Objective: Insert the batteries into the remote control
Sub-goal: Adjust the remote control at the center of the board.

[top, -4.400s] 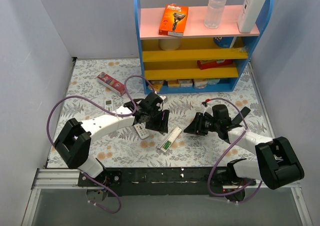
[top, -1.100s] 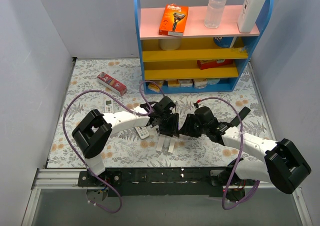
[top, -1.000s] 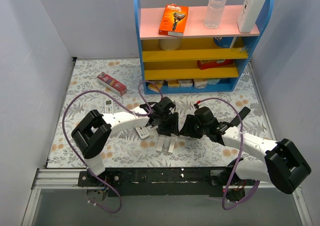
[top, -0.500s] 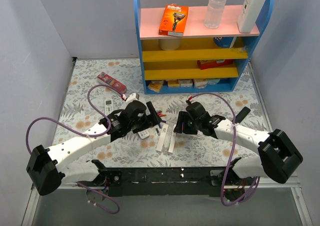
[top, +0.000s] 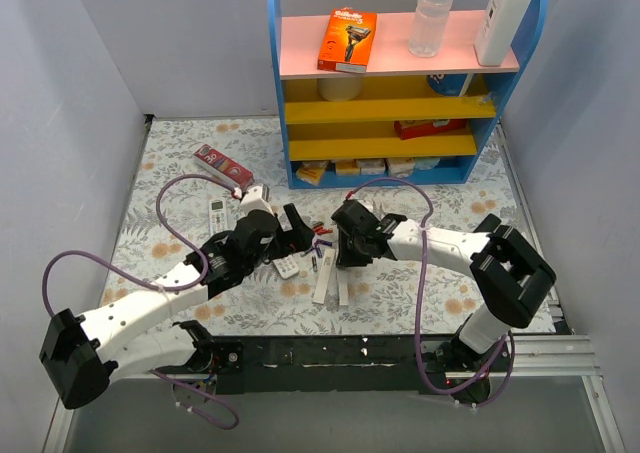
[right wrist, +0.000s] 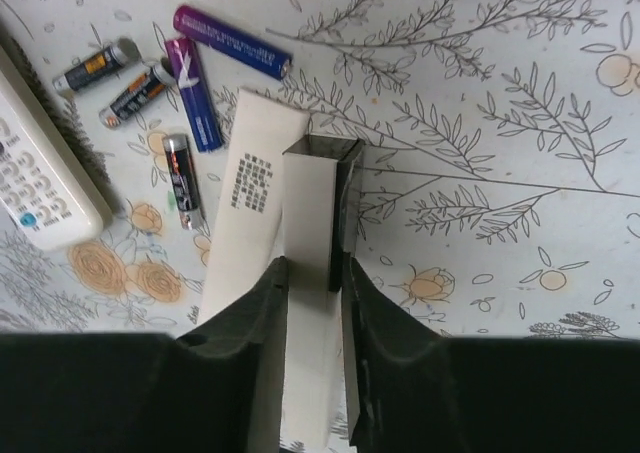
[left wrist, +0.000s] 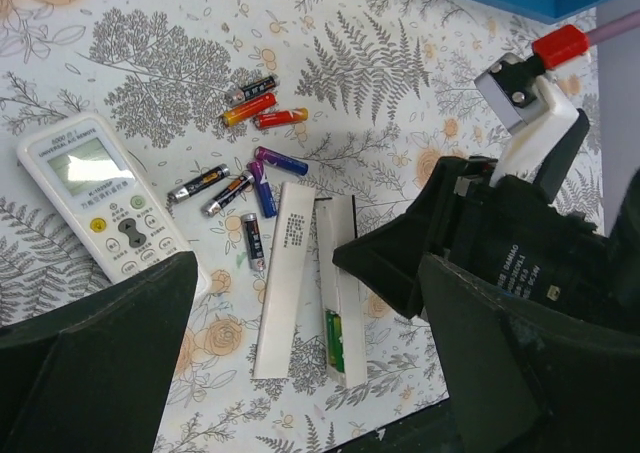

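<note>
Right gripper [right wrist: 312,273]: its fingers press on both long sides of the slim white remote control [right wrist: 318,208], gripping it where it lies on the cloth.
Left gripper [top: 300,235]: its fingers [left wrist: 90,363] are spread wide with nothing between them. It hangs above the loose cells.
Remote control: it lies back-up with the compartment open, and a green circuit board shows inside.
Small cylindrical batteries [left wrist: 228,193]: they are scattered on the cloth just past the remote's far end, towards the shelf. They are black, purple-blue and red-orange, and some touch each other.
Flat white strip [right wrist: 245,228]: it lies against the remote on the left arm's side. It carries a block of print too small to read.
Broad white remote with a screen and buttons [left wrist: 105,208]: it lies beside the cells, and the print above its screen is not legible.
Writing: "Gillette" reads on the orange carton [top: 348,40] on the pink top shelf. The red carton [top: 222,166] on the cloth has white lettering that is unreadable.
Shelf: a blue-sided unit [top: 278,73] with yellow boards stands at the back. A clear plastic bottle [top: 434,13] and a white bottle [top: 503,13] stand on top.
Surface: a pale cloth printed with grey ferns and orange flowers [top: 180,173].
Room: plain pale walls [top: 70,93] stand at left, back and right.
</note>
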Controlling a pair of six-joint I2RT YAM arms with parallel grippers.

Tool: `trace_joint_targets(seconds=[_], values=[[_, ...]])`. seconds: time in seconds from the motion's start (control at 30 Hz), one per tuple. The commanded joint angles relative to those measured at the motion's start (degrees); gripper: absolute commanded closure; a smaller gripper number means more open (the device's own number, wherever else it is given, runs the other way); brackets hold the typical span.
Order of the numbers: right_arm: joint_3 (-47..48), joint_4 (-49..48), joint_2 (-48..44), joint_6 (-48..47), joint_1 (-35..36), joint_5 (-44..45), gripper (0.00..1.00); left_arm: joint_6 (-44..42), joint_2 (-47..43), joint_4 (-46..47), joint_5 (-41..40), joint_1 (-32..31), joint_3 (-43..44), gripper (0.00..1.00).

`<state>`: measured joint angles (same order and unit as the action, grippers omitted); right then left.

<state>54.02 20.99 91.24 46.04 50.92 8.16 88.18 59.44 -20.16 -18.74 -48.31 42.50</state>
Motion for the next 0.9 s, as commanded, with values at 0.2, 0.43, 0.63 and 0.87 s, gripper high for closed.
trace_joint_targets(seconds=[0.2,0.43,0.63,0.87], values=[[-2.51,0.37,-2.38,-5.07,-1.42,0.2,0.99,-9.08,-11.88,6.28,-0.07,0.94,-5.23,0.04],[-11.13,-5.81,-9.15,-8.59,-8.02,-7.55,0.82,-6.01,-16.02,6.54,-1.2,1.12,-9.01,0.04],[-2.17,1.86,-8.54,-6.94,-6.18,-4.03,0.4,-2.14,-15.41,6.98,-4.81,1.12,-9.72,0.03],[10.3,8.01,2.6,-4.12,-3.2,0.44,0.32,-1.26,-14.18,7.15,-6.83,1.12,-9.46,0.03]])
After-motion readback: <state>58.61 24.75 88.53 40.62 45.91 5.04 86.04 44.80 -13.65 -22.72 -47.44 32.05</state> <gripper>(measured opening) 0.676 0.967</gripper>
